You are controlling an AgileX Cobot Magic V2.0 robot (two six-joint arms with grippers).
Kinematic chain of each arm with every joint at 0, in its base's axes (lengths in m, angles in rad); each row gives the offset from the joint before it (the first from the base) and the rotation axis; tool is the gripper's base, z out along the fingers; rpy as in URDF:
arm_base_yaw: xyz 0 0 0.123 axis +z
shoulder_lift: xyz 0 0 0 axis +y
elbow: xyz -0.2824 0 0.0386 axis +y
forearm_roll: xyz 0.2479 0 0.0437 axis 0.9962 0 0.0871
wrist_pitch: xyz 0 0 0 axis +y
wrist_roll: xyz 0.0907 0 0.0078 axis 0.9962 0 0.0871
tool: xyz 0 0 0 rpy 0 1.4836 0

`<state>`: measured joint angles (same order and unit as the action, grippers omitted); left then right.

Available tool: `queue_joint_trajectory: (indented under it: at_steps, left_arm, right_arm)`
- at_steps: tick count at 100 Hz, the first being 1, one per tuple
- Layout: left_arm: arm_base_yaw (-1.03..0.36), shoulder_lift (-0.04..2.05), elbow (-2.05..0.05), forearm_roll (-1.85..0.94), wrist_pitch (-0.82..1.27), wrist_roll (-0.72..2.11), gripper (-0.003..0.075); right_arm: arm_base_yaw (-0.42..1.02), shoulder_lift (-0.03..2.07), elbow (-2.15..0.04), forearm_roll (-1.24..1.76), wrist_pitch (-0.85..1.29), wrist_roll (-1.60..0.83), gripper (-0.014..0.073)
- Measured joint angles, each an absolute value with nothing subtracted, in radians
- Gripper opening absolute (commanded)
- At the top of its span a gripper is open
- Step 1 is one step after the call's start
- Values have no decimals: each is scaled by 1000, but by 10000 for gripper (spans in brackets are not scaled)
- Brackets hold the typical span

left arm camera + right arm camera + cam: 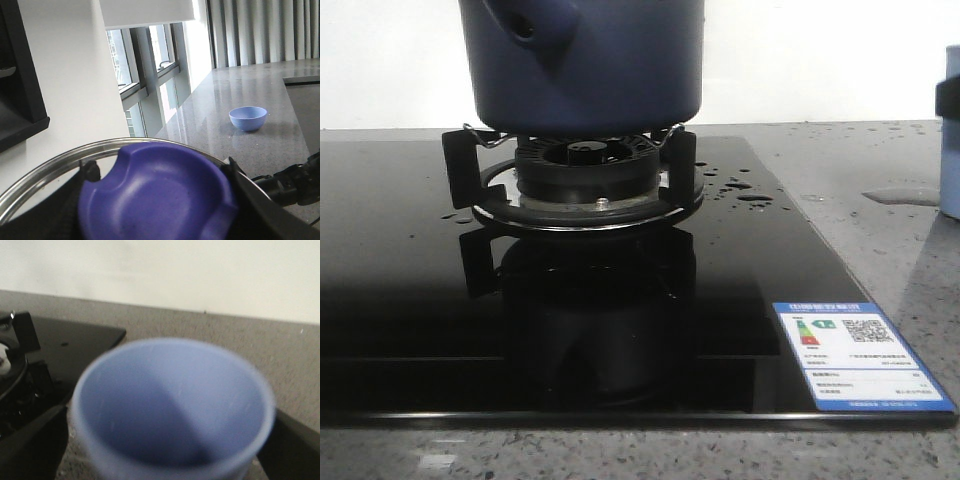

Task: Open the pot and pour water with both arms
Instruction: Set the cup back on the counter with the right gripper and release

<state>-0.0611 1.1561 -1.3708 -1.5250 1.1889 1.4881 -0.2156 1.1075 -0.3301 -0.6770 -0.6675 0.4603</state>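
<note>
Speckled grey countertop (880,440) beneath a white wall, glossy black hob (410,300) dotted with water (740,190). Navy pot (590,60) seated on the burner (585,165). Right gripper (165,460) fingers clamped around a light-blue cup (172,405); left gripper (160,210) closed on a blue-knobbed lid (155,195).

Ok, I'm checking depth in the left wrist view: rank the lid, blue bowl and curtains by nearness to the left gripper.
1. Lid, between the left gripper's jaws.
2. Blue bowl, out on the grey counter.
3. Curtains, behind the counter's far end.
</note>
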Motion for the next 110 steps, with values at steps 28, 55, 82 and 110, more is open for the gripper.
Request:
queue_joint_trajectory:
  at_steps: [28, 55, 82, 110]
  left_arm:
    - [-110, 1196, -1326, -1509, 1133, 1498, 243]
    - [-201, 1347, -1325, -1505, 1055, 1559, 243]
    - [-223, 1519, -1322, -1508, 1026, 1580, 243]
    - [-223, 1611, -1319, -1543, 1007, 1636, 243]
  right_arm:
    - [-216, 847, -330, -677, -575, 496, 654]
    - [-217, 603, -326, -694, -511, 633, 639]
    - [-185, 448, -326, -701, -394, 643, 190]
    - [-176, 390, -326, -701, -387, 643, -74]
